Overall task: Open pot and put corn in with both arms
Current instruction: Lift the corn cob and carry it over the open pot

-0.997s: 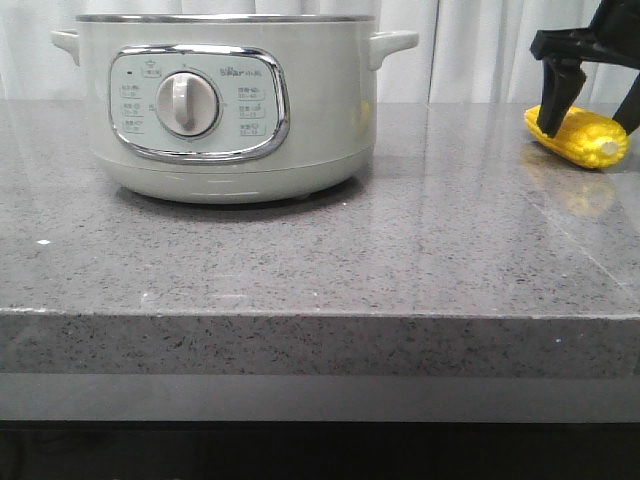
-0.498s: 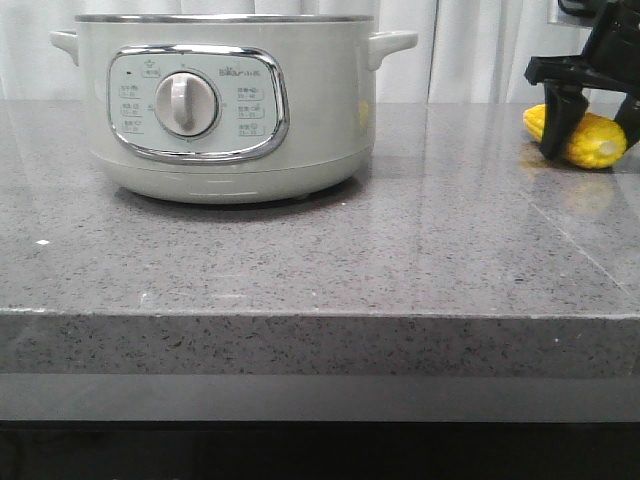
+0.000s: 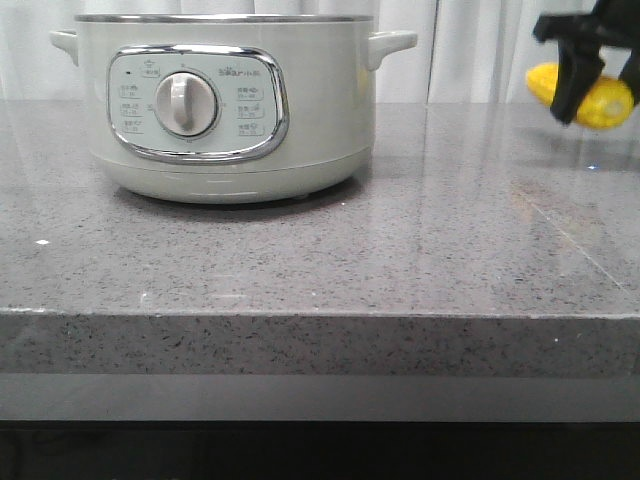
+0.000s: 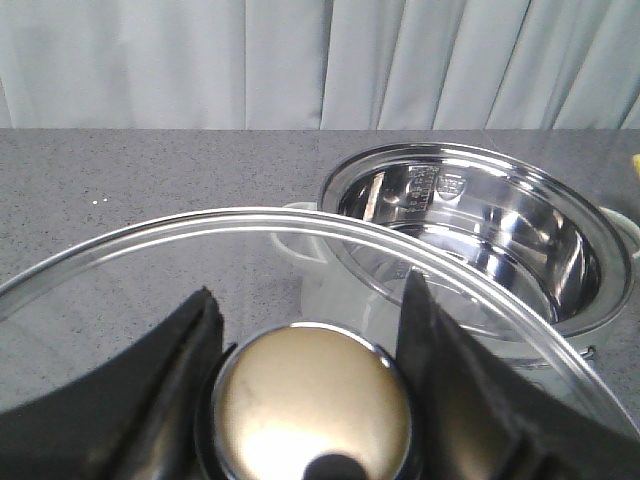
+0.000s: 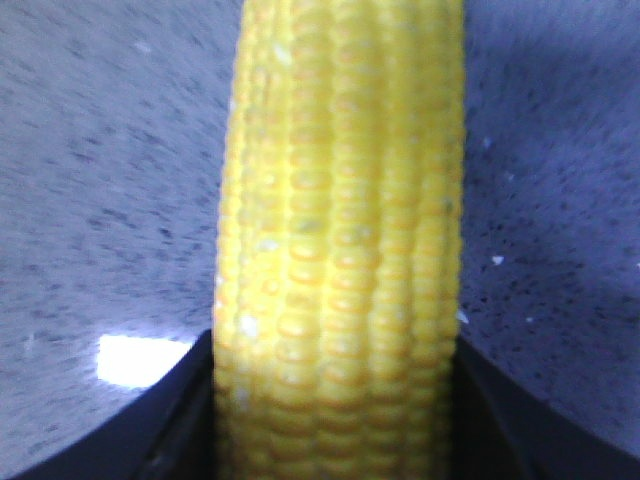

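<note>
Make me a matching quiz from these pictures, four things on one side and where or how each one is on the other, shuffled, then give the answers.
Things
1. pot
2. corn
3. glass lid
4. lid knob

States
A. gripped by the left hand
B. open, steel bowl bare
C. clamped in the right hand, off the counter
D. held up beside the pot

Pairs: 1-B, 2-C, 3-D, 4-A
</note>
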